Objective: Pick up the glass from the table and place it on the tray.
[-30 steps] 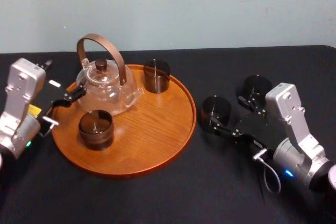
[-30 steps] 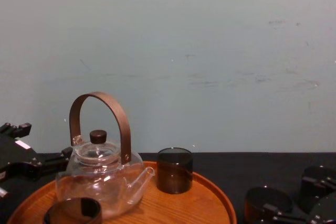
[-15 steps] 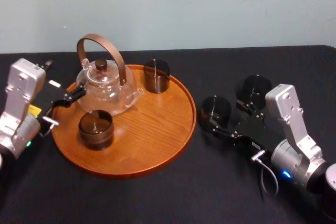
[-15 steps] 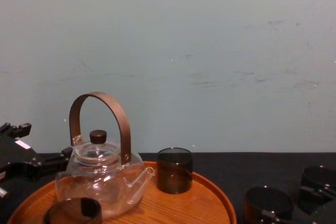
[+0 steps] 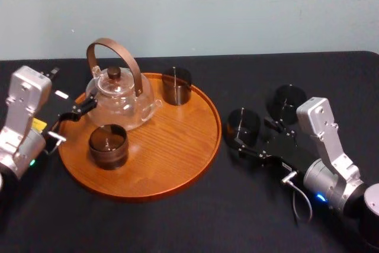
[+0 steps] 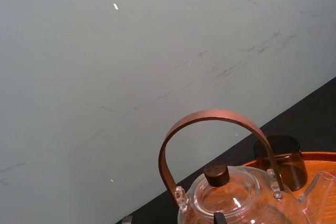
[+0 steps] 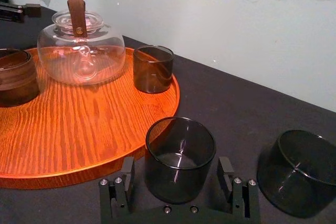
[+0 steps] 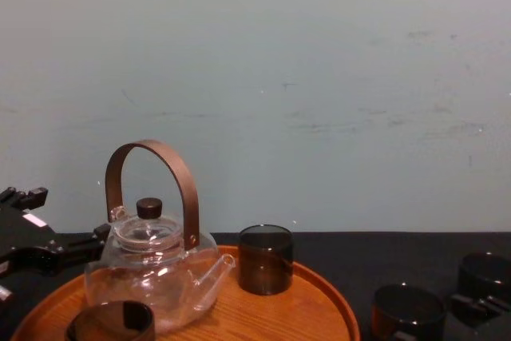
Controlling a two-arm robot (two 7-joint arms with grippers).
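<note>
Glass (image 5: 243, 125) number one on the right is bracketed now: it stands upright on the black table (image 5: 177, 223), just off the tray's (image 5: 177, 164) right rim, and the right gripper (image 5: 254, 136) has come down so a finger sits on each side of it. A second ago those fingers were a little higher; the glass itself has not budged. From the right wrist view the jaws are spread wide, with a sliver of gap on either side of the glass (image 7: 180, 158), so nothing is pinched yet. That looks like the approach finished and the squeeze coming up next. The other glass (image 5: 287, 98) waits farther back on the table, clear of the fingers. Over on the left, the left gripper (image 5: 68, 124) sits parked by the tray's left edge near the teapot (image 5: 118, 96), jaws apart, unchanged from before.
</note>
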